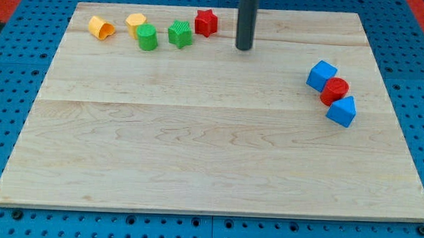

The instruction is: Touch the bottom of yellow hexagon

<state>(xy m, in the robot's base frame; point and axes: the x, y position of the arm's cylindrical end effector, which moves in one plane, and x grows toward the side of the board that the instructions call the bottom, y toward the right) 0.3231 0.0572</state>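
The yellow hexagon (135,21) lies near the board's top left, touching a green cylinder (147,38) just below and to its right. My tip (244,47) stands on the board near the top middle, well to the right of the yellow hexagon and to the right of the red star (206,22). The tip touches no block.
A yellow block (100,27) lies left of the hexagon. A green star (180,34) sits between the green cylinder and the red star. At the right, a blue cube (321,74), a red cylinder (335,90) and a blue block (342,111) form a diagonal row. The wooden board (211,148) rests on a blue pegboard.
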